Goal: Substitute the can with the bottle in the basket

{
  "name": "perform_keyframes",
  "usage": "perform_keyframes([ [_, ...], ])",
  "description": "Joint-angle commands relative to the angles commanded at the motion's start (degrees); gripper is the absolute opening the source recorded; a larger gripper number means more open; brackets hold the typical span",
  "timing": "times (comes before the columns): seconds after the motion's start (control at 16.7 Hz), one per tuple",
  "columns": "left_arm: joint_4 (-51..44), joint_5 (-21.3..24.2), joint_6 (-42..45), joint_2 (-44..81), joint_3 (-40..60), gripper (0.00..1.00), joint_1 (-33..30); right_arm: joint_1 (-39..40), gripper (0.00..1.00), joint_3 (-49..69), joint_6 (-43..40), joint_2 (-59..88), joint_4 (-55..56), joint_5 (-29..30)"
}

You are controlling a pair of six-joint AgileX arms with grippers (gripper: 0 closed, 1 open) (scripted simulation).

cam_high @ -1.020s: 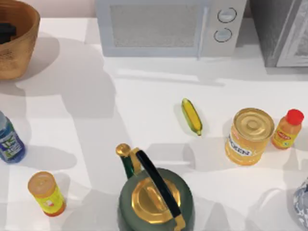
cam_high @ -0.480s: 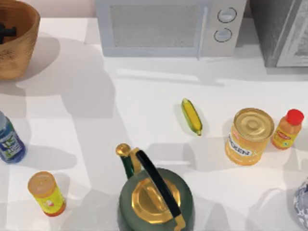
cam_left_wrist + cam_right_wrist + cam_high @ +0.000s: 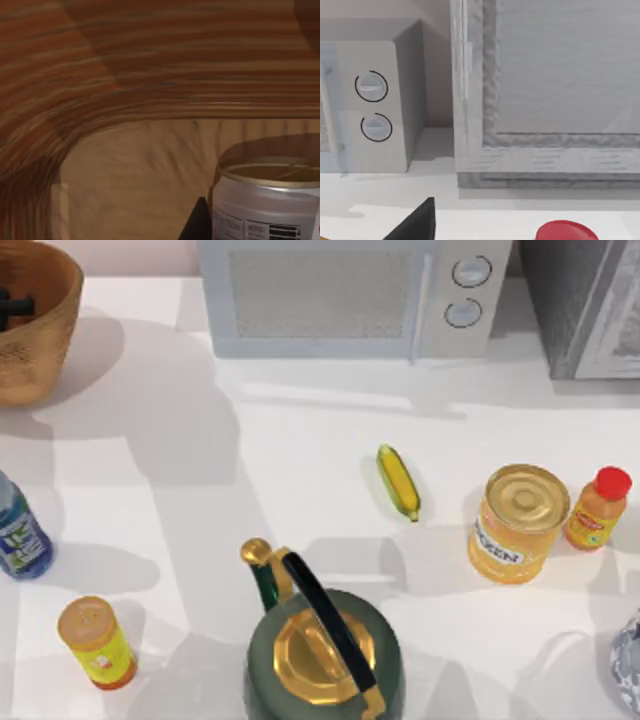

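step: left hand [image 3: 12, 307] down inside basket [image 3: 45, 350] at ten o'clock, beside can [image 3: 267, 205]; grip: cannot tell
next: clench on can, lift out; bottle [image 3: 18, 532] waits at nine o'clock

Woven wicker basket [image 3: 30, 350] with ribbed inside holds a glossy metal can [image 3: 267, 205]; bottle [image 3: 18, 535] clear plastic.

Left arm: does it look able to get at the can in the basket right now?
Probably yes. The left gripper is already down inside the basket, and in the left wrist view the can stands upright right beside one dark finger, with nothing between them.
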Motion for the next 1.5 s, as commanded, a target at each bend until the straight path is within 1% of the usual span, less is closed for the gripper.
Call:
perform_keyframes([
  [0.12, 1.04, -0.34, -0.45, -1.71, -1.67, 0.00, 0.02, 0.00, 1.00, 0.00, 0.00, 0.00, 0.00, 0.00],
  [0.24, 3.39, -1.07, -1.34, -5.82, -5.67, 0.00, -0.07, 0.00, 1.00, 0.00, 0.00, 0.00, 0.00, 0.00],
  [0.36, 6.84, -2.05, -2.45, -12.30, -12.01, 0.00, -0.39, 0.00, 1.00, 0.00, 0.00, 0.00, 0.00, 0.00],
  [0.48, 11.18, -3.15, -3.64, -21.23, -20.69, 0.00, -0.99, 0.00, 1.00, 0.00, 0.00, 0.00, 0.00, 0.00],
  [0.72, 21.59, -5.23, -5.98, -45.47, -43.06, 0.00, -2.81, 0.00, 1.00, 0.00, 0.00, 0.00, 0.00, 0.00],
  [1.02, 35.67, -7.05, -8.59, -82.28, -75.89, 0.00, -5.54, 0.00, 1.00, 0.00, 0.00, 0.00, 0.00, 0.00],
  [1.26, 46.02, -7.73, -10.26, -111.02, -101.94, 0.00, -7.61, 0.00, 1.00, 0.00, 0.00, 0.00, 0.00, 0.00],
  [1.5, 54.33, -7.64, -11.32, -133.81, -123.65, 0.00, -9.36, 0.00, 1.00, 0.00, 0.00, 0.00, 0.00, 0.00],
])
